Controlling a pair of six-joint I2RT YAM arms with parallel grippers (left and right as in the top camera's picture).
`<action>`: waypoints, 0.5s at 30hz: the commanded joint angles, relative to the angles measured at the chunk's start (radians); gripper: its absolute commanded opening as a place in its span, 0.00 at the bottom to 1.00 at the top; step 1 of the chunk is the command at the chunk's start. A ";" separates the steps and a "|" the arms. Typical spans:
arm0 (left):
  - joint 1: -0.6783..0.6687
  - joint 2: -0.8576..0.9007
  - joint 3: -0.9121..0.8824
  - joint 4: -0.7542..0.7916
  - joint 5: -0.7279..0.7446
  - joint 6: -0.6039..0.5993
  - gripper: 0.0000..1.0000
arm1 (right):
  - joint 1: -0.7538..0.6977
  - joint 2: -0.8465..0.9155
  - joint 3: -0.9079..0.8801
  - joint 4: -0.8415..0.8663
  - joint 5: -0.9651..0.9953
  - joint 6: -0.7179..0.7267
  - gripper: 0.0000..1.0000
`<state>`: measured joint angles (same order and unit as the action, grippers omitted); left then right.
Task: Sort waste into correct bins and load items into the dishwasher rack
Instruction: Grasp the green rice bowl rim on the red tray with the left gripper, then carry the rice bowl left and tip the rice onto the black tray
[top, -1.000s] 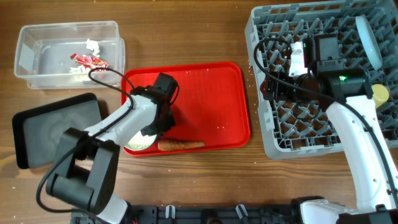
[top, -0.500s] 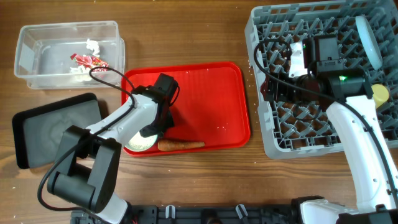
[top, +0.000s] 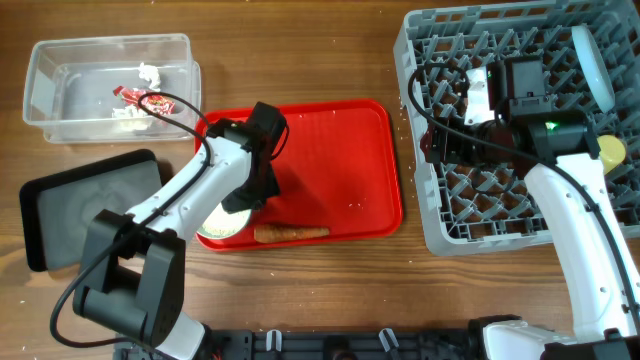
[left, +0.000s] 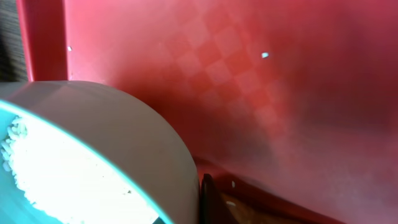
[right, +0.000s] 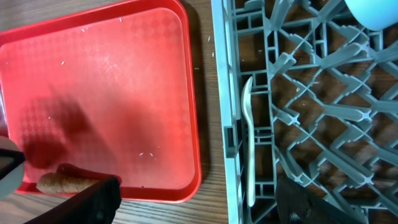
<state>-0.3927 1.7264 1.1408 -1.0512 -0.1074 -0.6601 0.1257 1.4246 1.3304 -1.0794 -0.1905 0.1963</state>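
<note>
A pale bowl with a teal rim (top: 218, 224) holds white rice grains (left: 56, 180) and is held just over the front left corner of the bright red tray (top: 330, 150). My left gripper (top: 250, 192) is shut on the bowl's right wall; one dark finger (left: 208, 200) presses its outside. A brown food piece (top: 290, 233) lies beside the bowl. My right gripper (top: 445, 143) is open and empty over the left edge of the grey rack (top: 480, 215). The pale-blue plate (top: 597, 62) and the yellow cup (top: 611, 150) stand in the rack.
The clear tub (top: 60, 115) at the back left holds the red wrapper (top: 142, 97) and paper scraps (top: 150, 72). The black tray (top: 90, 205) lies left of the red tray. A white spoon (right: 249, 143) lies in the rack. Loose grains (right: 148, 155) dot the red tray.
My left wrist has risen a little with the bowl. The right arm has not moved.
</note>
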 joint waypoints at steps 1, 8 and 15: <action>-0.002 -0.027 0.040 -0.026 -0.003 0.009 0.04 | 0.000 -0.014 -0.003 -0.010 0.010 -0.013 0.82; -0.001 -0.059 0.043 -0.058 -0.003 0.009 0.04 | 0.000 -0.014 -0.003 -0.014 0.010 -0.011 0.82; 0.159 -0.164 0.043 -0.096 0.015 0.106 0.04 | 0.000 -0.015 -0.003 -0.019 0.010 -0.013 0.82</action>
<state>-0.3248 1.6325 1.1591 -1.1347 -0.1020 -0.6334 0.1257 1.4246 1.3304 -1.0969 -0.1902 0.1959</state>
